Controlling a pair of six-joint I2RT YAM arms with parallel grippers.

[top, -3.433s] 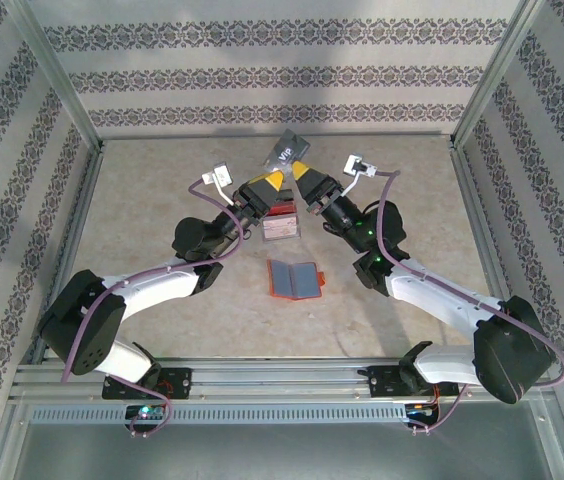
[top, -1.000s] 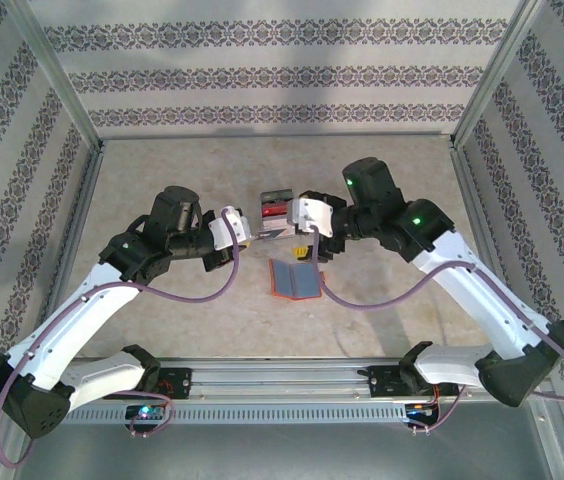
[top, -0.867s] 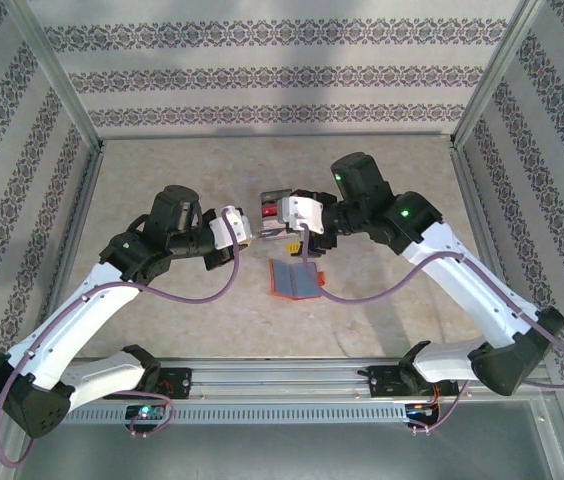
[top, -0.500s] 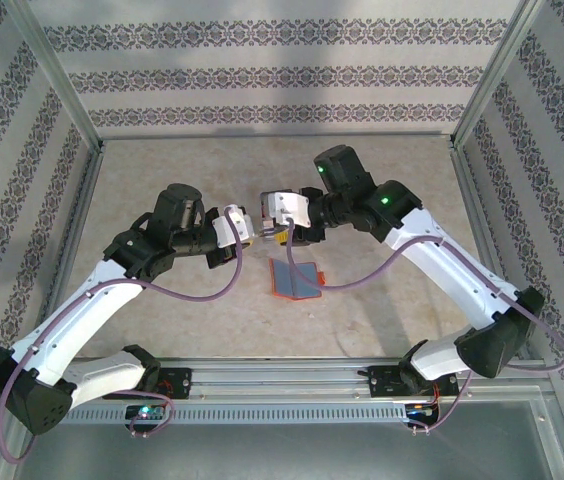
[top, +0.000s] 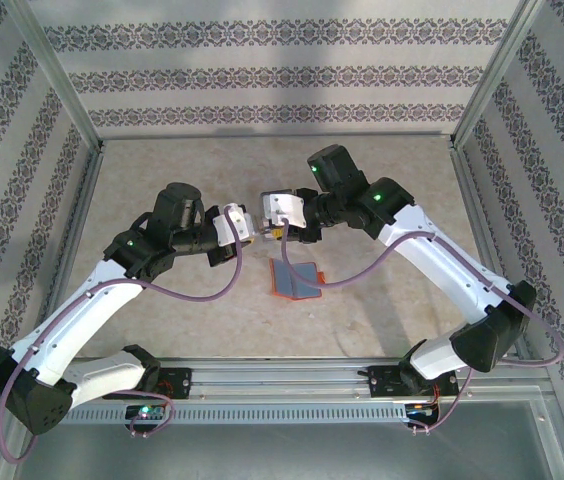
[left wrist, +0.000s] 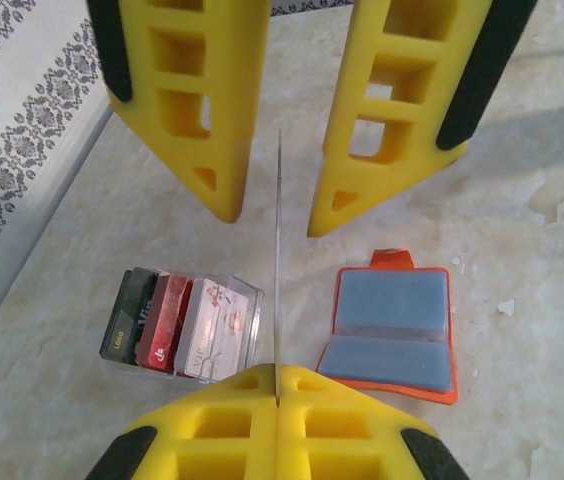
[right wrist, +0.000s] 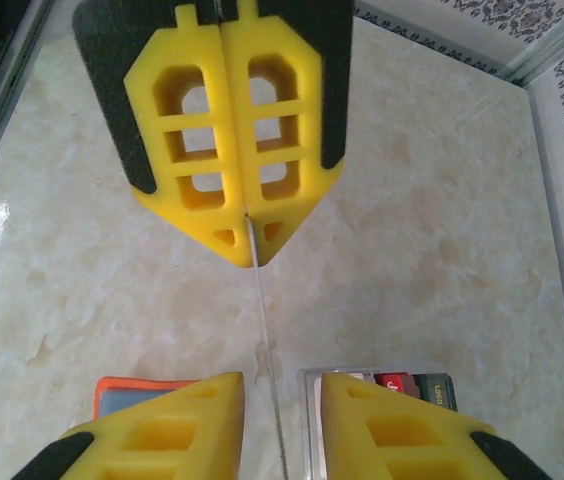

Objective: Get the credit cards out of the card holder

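My left gripper [left wrist: 277, 372] clamped shut on a thin card [left wrist: 278, 240] seen edge-on, my right gripper [right wrist: 280, 385] partly open astride it without touching, orange card holder [left wrist: 392, 322] lying open on the table [left wrist: 522, 260] beneath.

We've got a pale beige marbled table [top: 162, 170] here, kinda glossy, with a few whitish chipped flecks on the surface. Lying flat on it is the orange card holder [left wrist: 392, 335], folded open so the grey-blue inner side faces up, its little tab sticking out on one outer edge. Just beside it, not touching, sits a clear tray [left wrist: 247, 300] with cards [left wrist: 167, 320] stood in a row inside: dark, red and pale.
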